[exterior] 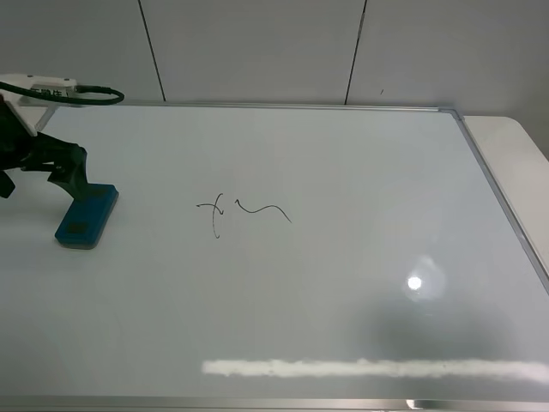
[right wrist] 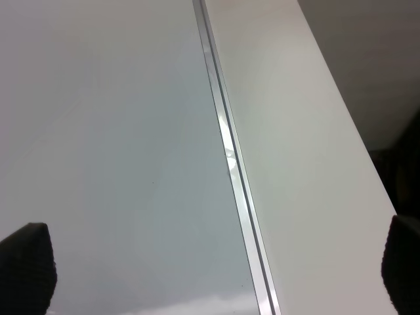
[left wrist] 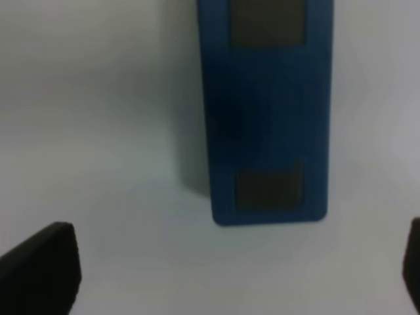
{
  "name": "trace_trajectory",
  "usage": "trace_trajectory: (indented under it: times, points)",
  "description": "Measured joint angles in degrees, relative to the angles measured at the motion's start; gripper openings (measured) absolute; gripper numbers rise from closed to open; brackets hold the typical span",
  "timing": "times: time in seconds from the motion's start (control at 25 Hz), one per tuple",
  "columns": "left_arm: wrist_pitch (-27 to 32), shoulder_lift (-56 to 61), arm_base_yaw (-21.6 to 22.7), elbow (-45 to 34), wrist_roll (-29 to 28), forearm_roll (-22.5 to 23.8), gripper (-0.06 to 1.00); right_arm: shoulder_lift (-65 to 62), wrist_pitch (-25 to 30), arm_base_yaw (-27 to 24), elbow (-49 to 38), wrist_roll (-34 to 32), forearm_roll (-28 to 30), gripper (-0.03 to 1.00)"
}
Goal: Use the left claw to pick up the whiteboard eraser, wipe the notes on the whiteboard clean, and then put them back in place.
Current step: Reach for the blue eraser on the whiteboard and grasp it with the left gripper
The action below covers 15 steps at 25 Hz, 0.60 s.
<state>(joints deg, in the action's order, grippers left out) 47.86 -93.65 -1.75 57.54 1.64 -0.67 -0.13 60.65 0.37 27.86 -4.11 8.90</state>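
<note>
While the left hand (left wrist: 226, 272) gapes wide by the whiteboard eraser (left wrist: 266, 111), its tag (exterior: 51, 87) is unreadable.

we see a teal-blue whiteboard eraser (exterior: 87, 216) with two darker square patches, glossy white whiteboard (exterior: 343, 154), silver frame (right wrist: 226, 154), thin black notes (exterior: 244, 210), black left hand (exterior: 70, 182).

- Teal-blue whiteboard eraser (exterior: 87, 216) lies flat near the whiteboard's (exterior: 343, 154) left edge.
- Black scribbled notes (exterior: 244, 210) sit unwiped just left of the board's centre.
</note>
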Motion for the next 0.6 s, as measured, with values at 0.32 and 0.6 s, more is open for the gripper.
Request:
trace_trajectory:
  times: [0.32, 0.6]
  points:
    - [-1.95, -5.29, 0.00, 0.04, 1.03, -2.78, 0.99, 0.00, 0.00, 0.00, 0.00, 0.00, 0.00, 0.99]
    - [-4.97, -7.80, 0.00, 0.04, -0.42, -3.41, 0.99, 0.00, 0.00, 0.00, 0.00, 0.00, 0.00, 0.99]
